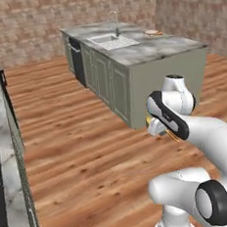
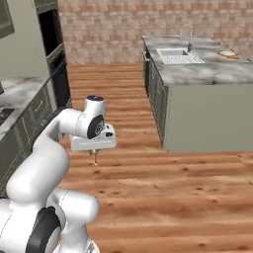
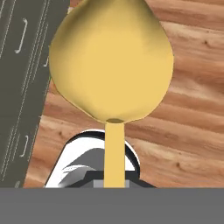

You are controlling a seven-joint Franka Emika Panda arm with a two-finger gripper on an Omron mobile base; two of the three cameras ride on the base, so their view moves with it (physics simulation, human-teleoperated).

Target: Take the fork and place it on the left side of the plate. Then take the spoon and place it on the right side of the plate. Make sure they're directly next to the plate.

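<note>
My gripper (image 2: 94, 151) hangs over the wooden floor, well short of the island, and is shut on the handle of the orange-yellow spoon (image 3: 111, 61). In the hand view the spoon's rounded bowl looms large, with its thin handle running down between the fingers. From the base views the spoon shows as a small orange sliver (image 2: 95, 158) below the hand, and again (image 1: 172, 135) beside the hand. The plate (image 2: 228, 53), with its red-brown rim, lies far off on the island top near the sink; it also appears (image 1: 152, 32) at the island's far end. The fork is hidden or too small to make out.
A grey island (image 2: 197, 113) with a marble top, sink (image 2: 178, 55) and faucet stands ahead to the right. Dark cabinets and a wall oven (image 2: 54, 54) line the left side. Open wooden floor (image 2: 163, 192) lies between them.
</note>
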